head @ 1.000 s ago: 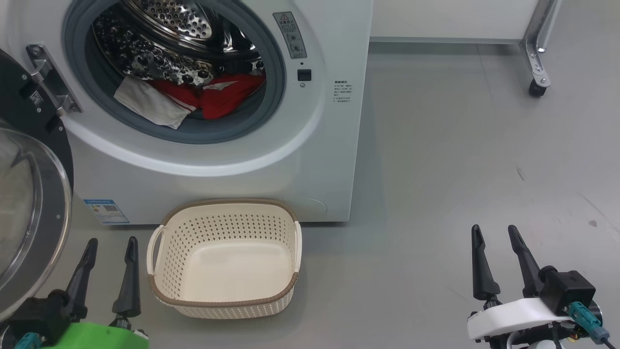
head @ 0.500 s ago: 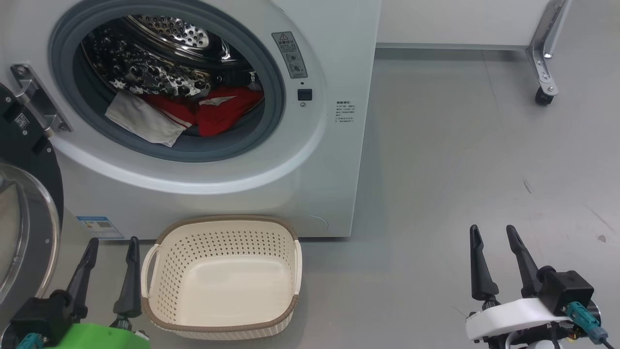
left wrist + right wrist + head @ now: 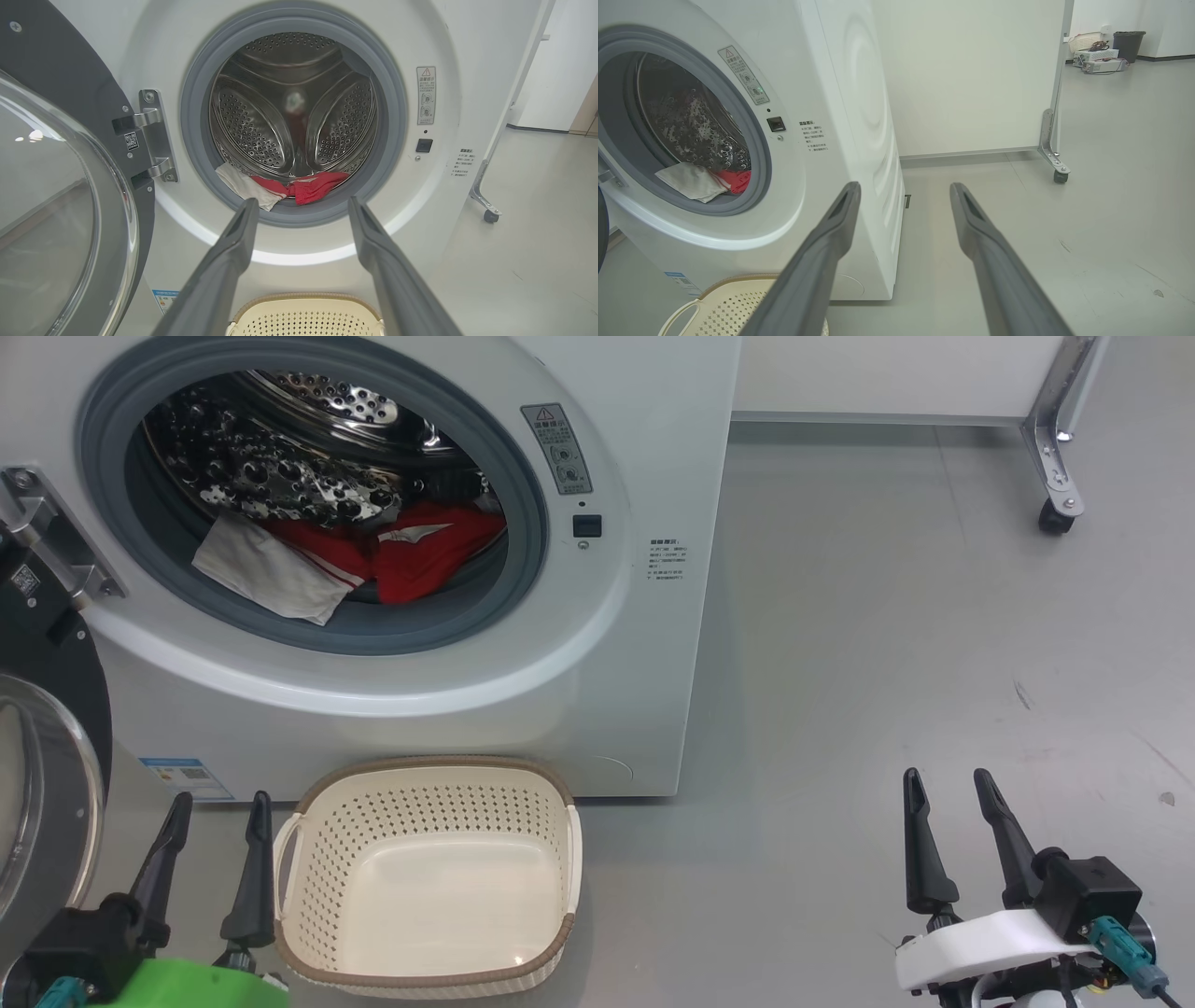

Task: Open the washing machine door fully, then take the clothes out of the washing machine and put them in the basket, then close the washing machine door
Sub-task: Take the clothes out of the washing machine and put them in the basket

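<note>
Ahead, basket before the washing machine; left fingers and right fingers spread; wheeled frame rightward.

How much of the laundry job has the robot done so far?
Done: the washing machine door is swung wide open. In hand: nothing, since the left gripper and right gripper are both open and empty, well above the floor. Left: the clothes lie inside the washing machine, the basket in front of it is empty, and the door must be closed afterwards.
</note>
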Robot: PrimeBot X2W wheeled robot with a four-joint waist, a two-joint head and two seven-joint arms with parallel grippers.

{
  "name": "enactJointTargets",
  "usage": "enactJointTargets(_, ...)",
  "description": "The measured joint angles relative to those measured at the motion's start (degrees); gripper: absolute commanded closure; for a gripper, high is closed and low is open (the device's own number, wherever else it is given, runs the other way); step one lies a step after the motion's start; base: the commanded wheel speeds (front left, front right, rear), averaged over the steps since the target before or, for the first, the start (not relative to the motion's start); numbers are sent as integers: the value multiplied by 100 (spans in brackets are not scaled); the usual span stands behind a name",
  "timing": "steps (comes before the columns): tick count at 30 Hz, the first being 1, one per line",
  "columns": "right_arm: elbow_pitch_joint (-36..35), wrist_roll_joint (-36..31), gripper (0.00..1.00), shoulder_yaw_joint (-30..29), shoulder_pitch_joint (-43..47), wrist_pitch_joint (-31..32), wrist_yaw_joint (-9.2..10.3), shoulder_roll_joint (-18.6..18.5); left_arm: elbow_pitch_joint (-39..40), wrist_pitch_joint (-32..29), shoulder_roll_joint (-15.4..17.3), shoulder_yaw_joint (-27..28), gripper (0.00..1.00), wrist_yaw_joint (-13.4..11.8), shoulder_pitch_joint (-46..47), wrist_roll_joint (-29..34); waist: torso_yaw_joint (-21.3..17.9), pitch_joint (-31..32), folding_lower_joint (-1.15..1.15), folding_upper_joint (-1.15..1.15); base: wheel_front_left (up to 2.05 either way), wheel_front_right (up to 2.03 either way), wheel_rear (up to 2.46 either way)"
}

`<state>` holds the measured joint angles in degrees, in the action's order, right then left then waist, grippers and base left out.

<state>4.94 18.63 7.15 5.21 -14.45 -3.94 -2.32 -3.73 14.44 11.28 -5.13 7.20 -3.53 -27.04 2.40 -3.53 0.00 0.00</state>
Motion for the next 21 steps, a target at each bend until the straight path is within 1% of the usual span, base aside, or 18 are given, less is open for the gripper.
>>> enactJointTargets(21,0,1,0,41,-4,0,14,0,-11,0,0,-47,0,0,0,0,-37,-28,0,0,0,0,0)
